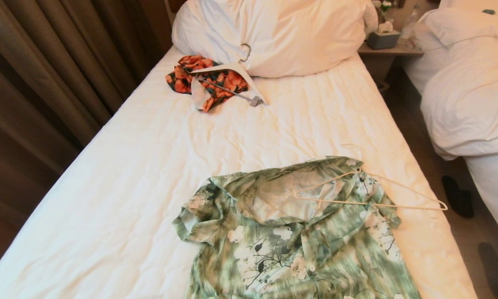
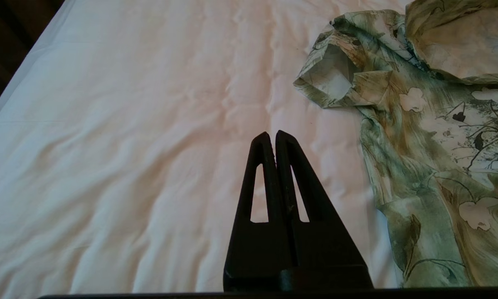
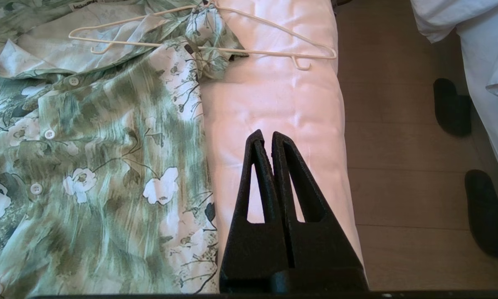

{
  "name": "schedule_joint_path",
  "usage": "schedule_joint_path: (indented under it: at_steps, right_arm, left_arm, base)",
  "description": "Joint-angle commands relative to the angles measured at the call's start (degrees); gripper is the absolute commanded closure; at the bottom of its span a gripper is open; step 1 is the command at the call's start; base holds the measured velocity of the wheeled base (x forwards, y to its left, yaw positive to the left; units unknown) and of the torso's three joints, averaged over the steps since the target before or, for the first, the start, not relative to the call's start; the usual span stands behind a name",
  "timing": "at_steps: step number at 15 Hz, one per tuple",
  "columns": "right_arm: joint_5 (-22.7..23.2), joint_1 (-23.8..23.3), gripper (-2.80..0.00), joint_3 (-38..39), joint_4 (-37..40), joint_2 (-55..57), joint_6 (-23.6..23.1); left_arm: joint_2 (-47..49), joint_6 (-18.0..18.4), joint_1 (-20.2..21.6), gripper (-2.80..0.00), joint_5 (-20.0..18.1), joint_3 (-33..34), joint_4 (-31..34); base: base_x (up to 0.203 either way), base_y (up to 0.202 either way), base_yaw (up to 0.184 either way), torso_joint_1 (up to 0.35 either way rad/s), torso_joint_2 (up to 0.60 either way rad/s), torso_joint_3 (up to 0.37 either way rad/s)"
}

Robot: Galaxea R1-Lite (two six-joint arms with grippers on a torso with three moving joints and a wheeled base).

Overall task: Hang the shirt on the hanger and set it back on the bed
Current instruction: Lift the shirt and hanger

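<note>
Green and white floral shirt (image 1: 290, 241) spread flat on the near end of the bed (image 1: 149, 166), collar toward the pillow (image 1: 282, 33). Thin cream hanger (image 1: 369, 191) lying half on the shirt's collar and right shoulder, other half on bare sheet near the bed's right edge. Left end effector (image 2: 272, 133) pressed together, empty, over plain sheet beside the sleeve. Right end effector (image 3: 265, 133) also pressed together, empty, over the sheet strip between shirt and floor. Orange floral garment (image 1: 205, 79) under a broad white hanger (image 1: 232, 79) up by the pillow.
</note>
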Motion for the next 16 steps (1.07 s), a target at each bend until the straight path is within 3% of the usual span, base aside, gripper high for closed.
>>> schedule_joint_path:
  at_steps: [1, 10, 13, 16]
  right_arm:
    - [0.0, 0.0, 0.0, 0.1, 0.0, -0.1, 0.0]
    - [0.0, 0.0, 0.0, -0.1, 0.0, 0.0, 0.8]
    - [0.5, 0.0, 0.0, -6.4, 1.9, 1.0, 0.5]
    - [2.1, 0.1, 0.0, -12.9, 5.0, 10.7, 1.0]
  left_arm:
    - [0.0, 0.0, 0.0, 0.0, 0.0, 0.0, 0.0]
    - [0.0, 0.0, 0.0, 0.0, 0.0, 0.0, 0.0]
    - [0.0, 0.0, 0.0, 0.0, 0.0, 0.0, 0.0]
    - [0.0, 0.0, 0.0, 0.0, 0.0, 0.0, 0.0]
  base:
    - [0.0, 0.0, 0.0, 0.0, 0.0, 0.0]
    - [0.0, 0.0, 0.0, 0.0, 0.0, 0.0]
    - [0.0, 0.0, 0.0, 0.0, 0.0, 0.0]
    - [0.0, 0.0, 0.0, 0.0, 0.0, 0.0]
